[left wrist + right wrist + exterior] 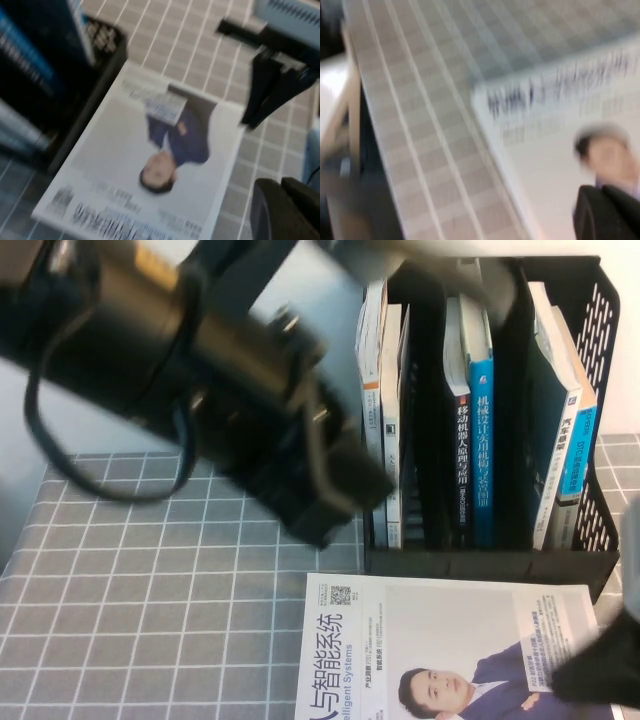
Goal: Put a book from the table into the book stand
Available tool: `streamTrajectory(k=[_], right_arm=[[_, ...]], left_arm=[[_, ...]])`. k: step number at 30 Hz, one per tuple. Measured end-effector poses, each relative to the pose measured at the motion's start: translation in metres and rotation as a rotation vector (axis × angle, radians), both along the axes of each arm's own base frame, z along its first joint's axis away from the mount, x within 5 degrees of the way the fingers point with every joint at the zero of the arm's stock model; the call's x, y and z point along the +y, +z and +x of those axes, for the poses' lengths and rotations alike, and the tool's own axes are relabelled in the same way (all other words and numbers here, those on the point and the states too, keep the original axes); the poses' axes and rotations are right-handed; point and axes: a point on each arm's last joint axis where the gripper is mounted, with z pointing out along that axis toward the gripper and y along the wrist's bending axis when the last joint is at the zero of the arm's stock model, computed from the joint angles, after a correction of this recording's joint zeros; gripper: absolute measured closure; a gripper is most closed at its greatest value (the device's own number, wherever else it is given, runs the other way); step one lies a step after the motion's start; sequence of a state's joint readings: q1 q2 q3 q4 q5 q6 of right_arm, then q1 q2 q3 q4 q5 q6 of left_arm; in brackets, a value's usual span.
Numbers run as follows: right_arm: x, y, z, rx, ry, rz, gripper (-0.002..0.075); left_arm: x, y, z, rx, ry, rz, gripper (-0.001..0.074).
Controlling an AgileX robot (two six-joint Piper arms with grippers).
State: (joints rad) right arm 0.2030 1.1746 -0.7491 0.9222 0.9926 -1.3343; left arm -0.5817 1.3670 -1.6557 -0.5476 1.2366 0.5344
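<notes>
The pale yellow-green book is out of view. The black book stand (600,330) stands at the back right of the checked table (150,620), with several books upright in its slots; it also shows in the left wrist view (102,42). My left gripper (335,510) hangs blurred in the air just left of the stand, above the table, with fingers together and empty (281,189). My right gripper (600,668) is low at the front right, over the corner of a white magazine, and is shut (601,192).
A white magazine (430,640) with a suited man's portrait lies flat in front of the stand; it also shows in both wrist views (150,150) (555,150). Grey checked cloth lies bare at the left. The table edge shows in the right wrist view (357,125).
</notes>
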Motion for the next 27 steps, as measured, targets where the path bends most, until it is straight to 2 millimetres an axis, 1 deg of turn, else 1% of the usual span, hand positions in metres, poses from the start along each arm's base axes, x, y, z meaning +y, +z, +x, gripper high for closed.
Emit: streamTrajectory(k=[2, 4, 5, 7, 9, 11, 14, 17, 21, 24, 27], right_arm=[[-0.013, -0.001, -0.002, 0.080, -0.015, -0.201, 0.0729], [-0.028, 0.001, 0.002, 0.135, -0.130, -0.387, 0.0729], [-0.034, 0.003, 0.003, 0.139, -0.191, -0.443, 0.0729], [-0.045, 0.010, 0.005, 0.094, -0.339, -0.505, 0.0729], [-0.048, 0.020, 0.004, -0.004, -0.448, -0.458, 0.0729], [-0.050, 0.028, -0.002, -0.124, -0.528, -0.381, 0.0729], [-0.053, 0.034, -0.021, -0.244, -0.611, -0.257, 0.0729], [-0.056, 0.024, -0.043, -0.288, -0.642, -0.175, 0.0729], [-0.062, 0.000, -0.074, -0.338, -0.652, -0.140, 0.0729], [-0.067, -0.012, -0.093, -0.408, -0.673, -0.098, 0.0729], [-0.070, -0.022, -0.105, -0.455, -0.681, -0.078, 0.0729]], left_arm=[[0.011, -0.010, 0.000, 0.020, 0.112, 0.085, 0.0734], [0.028, -0.019, 0.001, 0.005, 0.287, 0.153, 0.0734], [0.036, -0.022, 0.001, -0.028, 0.363, 0.173, 0.0734], [0.055, -0.025, -0.007, -0.101, 0.505, 0.151, 0.0734], [0.070, -0.028, -0.022, -0.165, 0.579, 0.087, 0.0734], [0.085, -0.032, -0.043, -0.217, 0.610, 0.002, 0.0734], [0.102, -0.051, -0.069, -0.285, 0.624, -0.103, 0.0734], [0.114, -0.069, -0.089, -0.353, 0.629, -0.215, 0.0734], [0.123, -0.088, -0.105, -0.382, 0.643, -0.315, 0.0735], [0.127, -0.101, -0.111, -0.378, 0.646, -0.323, 0.0735], [0.129, -0.108, -0.114, -0.373, 0.647, -0.323, 0.0736]])
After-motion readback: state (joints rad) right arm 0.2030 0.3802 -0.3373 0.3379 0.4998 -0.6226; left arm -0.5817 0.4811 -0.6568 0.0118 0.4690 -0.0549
